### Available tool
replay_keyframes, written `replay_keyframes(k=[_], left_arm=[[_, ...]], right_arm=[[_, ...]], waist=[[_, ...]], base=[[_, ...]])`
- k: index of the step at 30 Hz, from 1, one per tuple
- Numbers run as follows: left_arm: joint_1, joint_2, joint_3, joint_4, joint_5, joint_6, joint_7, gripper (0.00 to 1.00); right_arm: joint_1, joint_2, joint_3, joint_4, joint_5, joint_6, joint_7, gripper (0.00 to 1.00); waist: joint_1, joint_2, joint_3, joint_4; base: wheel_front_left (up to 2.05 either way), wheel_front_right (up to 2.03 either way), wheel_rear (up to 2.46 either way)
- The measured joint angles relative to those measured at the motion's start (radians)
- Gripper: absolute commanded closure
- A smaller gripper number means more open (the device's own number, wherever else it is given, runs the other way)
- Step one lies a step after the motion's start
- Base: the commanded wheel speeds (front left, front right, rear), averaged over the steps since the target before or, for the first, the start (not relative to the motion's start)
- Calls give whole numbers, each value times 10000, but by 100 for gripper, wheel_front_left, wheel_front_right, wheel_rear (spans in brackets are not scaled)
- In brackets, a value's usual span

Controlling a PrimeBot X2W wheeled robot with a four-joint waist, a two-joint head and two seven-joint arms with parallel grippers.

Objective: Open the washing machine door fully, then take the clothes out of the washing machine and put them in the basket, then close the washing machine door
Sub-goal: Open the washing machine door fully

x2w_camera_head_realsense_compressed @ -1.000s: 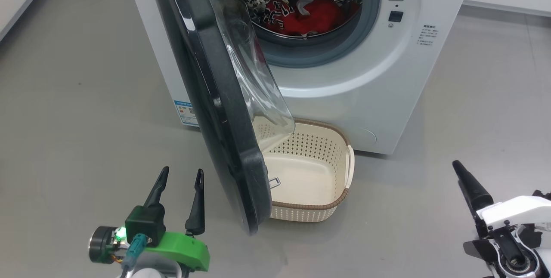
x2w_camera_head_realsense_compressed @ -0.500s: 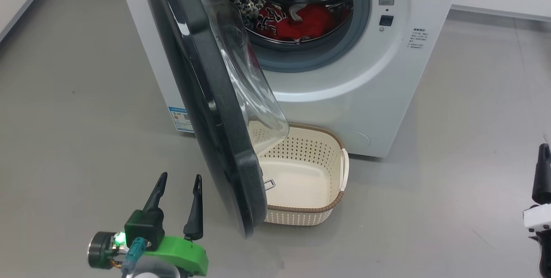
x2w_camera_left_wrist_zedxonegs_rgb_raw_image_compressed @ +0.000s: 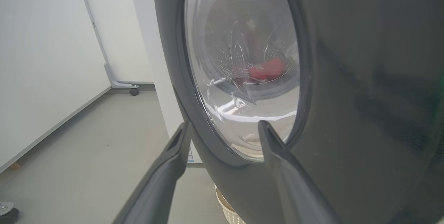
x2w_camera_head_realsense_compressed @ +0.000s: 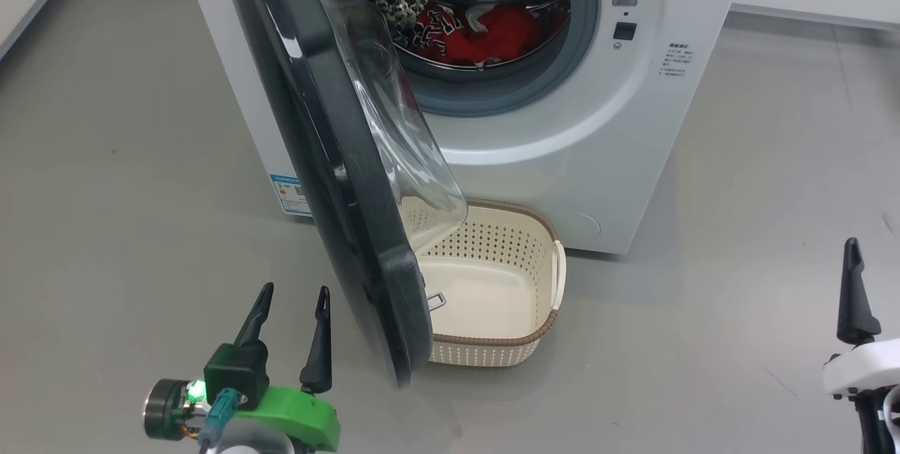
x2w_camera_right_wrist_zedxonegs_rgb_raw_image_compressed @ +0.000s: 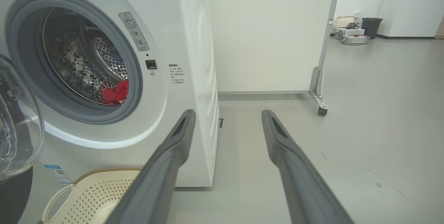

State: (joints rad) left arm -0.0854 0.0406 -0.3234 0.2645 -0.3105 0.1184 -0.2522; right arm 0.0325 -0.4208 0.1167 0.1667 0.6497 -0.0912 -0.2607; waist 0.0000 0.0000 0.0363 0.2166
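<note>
Washing machine door upright, edge-on, ajar

Surroundings noted.
Grey floor; white panel on a caster; dark bin just beside white boxes, far off; second panel, also wheeled.

warning sticker on washing machine, blue label low down, print too small to read
</note>
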Motion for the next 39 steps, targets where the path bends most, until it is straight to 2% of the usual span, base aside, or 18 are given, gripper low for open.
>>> replay_keyframes(k=[12,30,39], left_arm=[[0,2,6,69,0,0,0,0],[-1,2,17,150,0,0,2,0],[-1,2,21,184,0,0,2,0]], right_arm=[[429,1018,157,-692,-1057,-148,2,0],[1057,1787,849,-874,-2054,-247,2,0],[1216,2015,844,-819,-2230,-249,2,0]], waist=[[0,0,58,-59],[0,0,53,-33],[0,0,23,-16]], base=[[0,0,0],[0,0,0],[0,0,0]])
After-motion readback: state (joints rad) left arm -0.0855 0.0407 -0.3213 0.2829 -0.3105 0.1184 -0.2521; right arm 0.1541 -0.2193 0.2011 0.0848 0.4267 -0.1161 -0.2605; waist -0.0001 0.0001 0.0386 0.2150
